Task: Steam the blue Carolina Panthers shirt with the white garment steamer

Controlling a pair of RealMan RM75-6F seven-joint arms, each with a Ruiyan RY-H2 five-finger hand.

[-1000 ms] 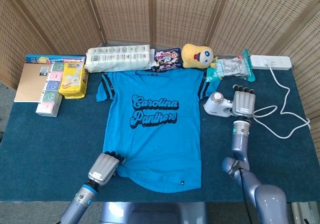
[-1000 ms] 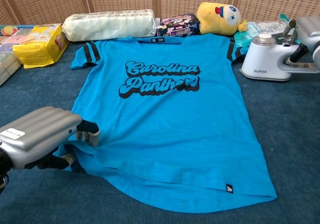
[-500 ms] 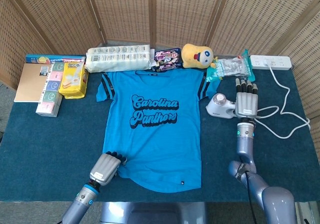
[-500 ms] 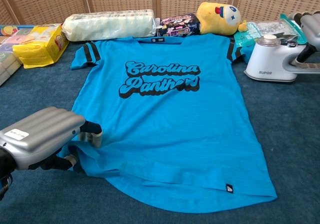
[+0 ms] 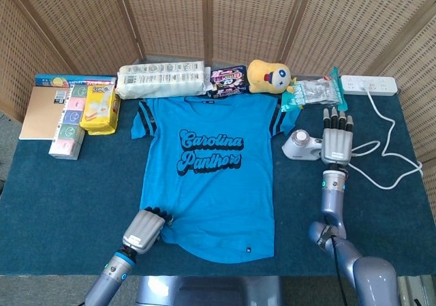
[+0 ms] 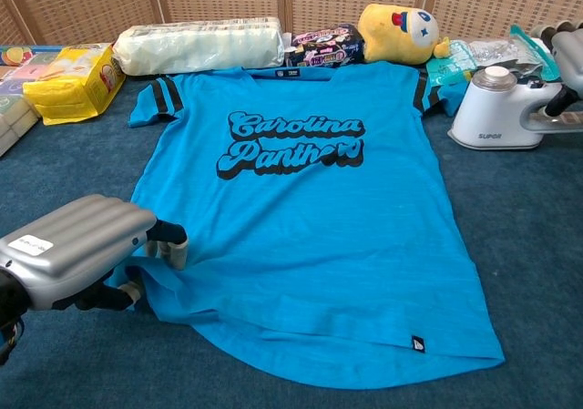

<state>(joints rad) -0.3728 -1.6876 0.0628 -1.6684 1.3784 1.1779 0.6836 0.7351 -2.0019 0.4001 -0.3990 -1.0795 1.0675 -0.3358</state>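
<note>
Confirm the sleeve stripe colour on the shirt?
Dark navy or black stripes on the blue shirt's sleeves; clearest in chest view.

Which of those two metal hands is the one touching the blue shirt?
The left hand, at the near edge of the table, grips the shirt at its bottom left hem. The right hand is off the cloth, over by the white steamer.

The right hand (image 6: 571, 63) is cut off by the chest view's edge; the head view shows it open beside the garment steamer (image 6: 499, 110). The left hand (image 6: 77, 250) hides the shirt (image 6: 301, 227) hem corner beneath it.
</note>
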